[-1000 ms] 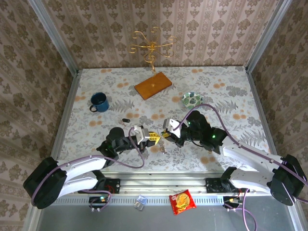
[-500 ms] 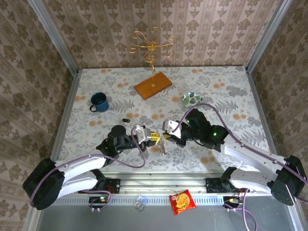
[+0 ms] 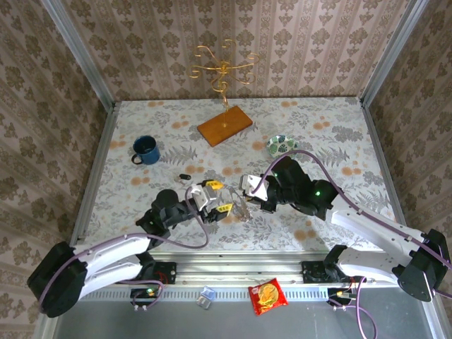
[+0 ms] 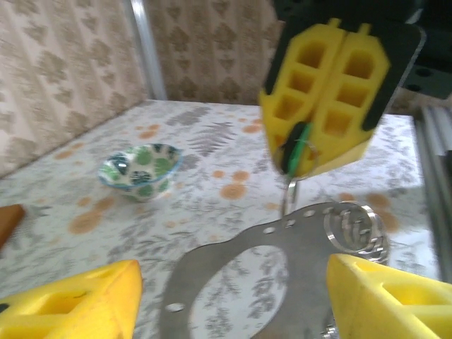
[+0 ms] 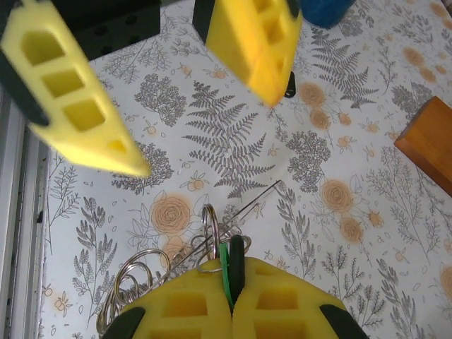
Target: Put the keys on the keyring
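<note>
Keys are split between table and hand. At the left of the overhead view the mug (image 3: pixel 145 150) stands away from the work. Lower and to its right, the black key (image 3: pixel 185 176) lies loose on the table (image 3: pixel 332 127), touched by nothing. Next comes my left gripper (image 3: pixel 222 198), near the middle of the frame, its yellow fingers (image 4: pixel 70 304) spread wide with nothing between them. Just right of it the keyring (image 3: pixel 242 210), a flat metal plate with wire loops, sits below my right gripper (image 5: pixel 232 282), which is clamped on the green key (image 5: pixel 224 272). In the right wrist view that key's head is pinched between the pads at bottom centre, with a loop against it. I cannot tell whether the loop is threaded through the key or only touches it. That is my worry: if it is only partly on, any tilt of my right wrist could let the ring slide off. The key is thin and the pads look soft, so it could swivel in the grip under a push. If my left fingers close off line, they would probably shove the loops aside. The black key, small and flat, may skid when pinched.
</note>
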`<state>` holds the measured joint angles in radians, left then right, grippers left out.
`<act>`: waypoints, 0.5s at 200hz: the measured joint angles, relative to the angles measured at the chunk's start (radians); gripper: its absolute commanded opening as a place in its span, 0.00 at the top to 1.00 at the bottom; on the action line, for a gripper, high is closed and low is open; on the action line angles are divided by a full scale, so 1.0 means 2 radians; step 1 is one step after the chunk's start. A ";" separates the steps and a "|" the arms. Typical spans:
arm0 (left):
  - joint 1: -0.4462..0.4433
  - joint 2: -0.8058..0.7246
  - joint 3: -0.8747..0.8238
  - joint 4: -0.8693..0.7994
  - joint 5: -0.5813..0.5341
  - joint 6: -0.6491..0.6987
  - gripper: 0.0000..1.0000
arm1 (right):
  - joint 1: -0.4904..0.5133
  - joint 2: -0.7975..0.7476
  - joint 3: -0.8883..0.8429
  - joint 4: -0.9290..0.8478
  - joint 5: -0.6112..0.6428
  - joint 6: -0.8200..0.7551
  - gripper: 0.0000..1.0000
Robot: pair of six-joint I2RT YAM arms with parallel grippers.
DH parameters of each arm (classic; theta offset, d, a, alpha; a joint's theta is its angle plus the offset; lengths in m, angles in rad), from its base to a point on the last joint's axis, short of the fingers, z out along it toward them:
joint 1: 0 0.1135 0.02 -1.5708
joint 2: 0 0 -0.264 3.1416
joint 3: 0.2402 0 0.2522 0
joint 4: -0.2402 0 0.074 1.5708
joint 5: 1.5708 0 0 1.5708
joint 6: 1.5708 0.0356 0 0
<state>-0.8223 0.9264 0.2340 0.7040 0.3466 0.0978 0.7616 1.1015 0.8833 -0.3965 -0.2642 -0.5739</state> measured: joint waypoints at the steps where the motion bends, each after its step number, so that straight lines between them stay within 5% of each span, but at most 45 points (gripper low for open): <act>1: 0.000 -0.003 -0.001 0.000 -0.005 0.001 0.25 | 0.000 0.000 0.001 0.000 0.000 0.000 1.00; 100: 0.048 -0.265 -0.030 -0.154 -0.350 -0.043 0.22 | 0.088 0.089 0.075 0.026 0.001 0.036 1.00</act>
<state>-0.7265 0.3958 0.1741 0.3958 -0.3527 0.0113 0.9375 1.2804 1.0332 -0.3443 -0.2619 -0.5022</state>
